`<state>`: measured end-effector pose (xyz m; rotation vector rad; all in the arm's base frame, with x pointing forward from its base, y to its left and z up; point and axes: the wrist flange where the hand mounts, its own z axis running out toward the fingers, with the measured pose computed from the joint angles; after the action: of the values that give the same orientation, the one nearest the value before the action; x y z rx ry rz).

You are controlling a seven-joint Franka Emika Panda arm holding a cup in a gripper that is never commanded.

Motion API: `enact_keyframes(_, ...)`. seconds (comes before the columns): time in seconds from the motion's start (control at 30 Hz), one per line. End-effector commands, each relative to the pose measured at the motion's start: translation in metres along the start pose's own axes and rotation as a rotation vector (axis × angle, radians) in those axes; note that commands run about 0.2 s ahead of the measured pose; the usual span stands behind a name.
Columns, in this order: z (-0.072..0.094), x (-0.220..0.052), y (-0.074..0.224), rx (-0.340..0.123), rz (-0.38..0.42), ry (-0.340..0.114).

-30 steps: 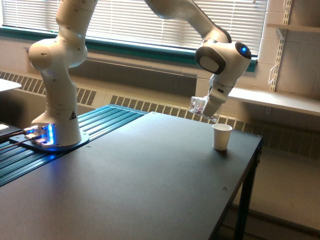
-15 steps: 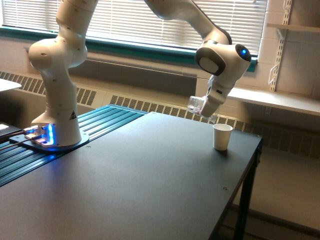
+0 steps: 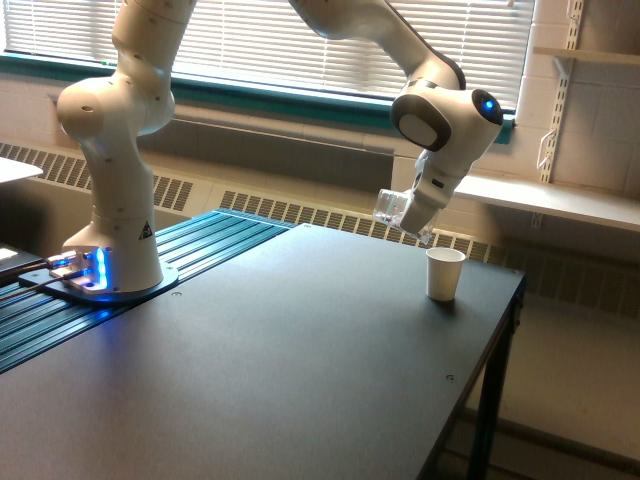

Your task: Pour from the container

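My gripper (image 3: 412, 218) hangs above the far right part of the black table (image 3: 300, 350), shut on the container (image 3: 391, 209), a small clear plastic cup. The cup lies tilted on its side, its mouth toward the exterior view's right. I cannot make out its contents. A white paper cup (image 3: 444, 273) stands upright on the table just below and to the right of the gripper, apart from the container.
The arm's white base (image 3: 110, 265) stands at the left on a blue-ribbed platform (image 3: 180, 250). The table's right edge (image 3: 500, 330) runs close to the white cup. A window with blinds and a radiator line the back wall; a shelf (image 3: 560, 200) sits at right.
The gripper and clear cup have shifted slightly up. The reddish bits seen in the cup a second ago no longer show.
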<state>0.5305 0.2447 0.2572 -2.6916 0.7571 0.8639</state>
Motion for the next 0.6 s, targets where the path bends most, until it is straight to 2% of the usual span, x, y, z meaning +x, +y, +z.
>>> enact_keyframes(0.03, -0.0099, 0.0058, 0.0023, 0.021, 0.023, -0.009)
enact_keyframes(0.33, -0.0105, 0.0121, 0.0047, 0.022, 0.039, -0.013)
enact_keyframes(0.47, -0.0091, 0.0132, 0.0050, -0.002, 0.056, 0.000)
enact_keyframes(0.6, -0.0064, 0.0157, 0.0063, 0.007, 0.062, -0.014)
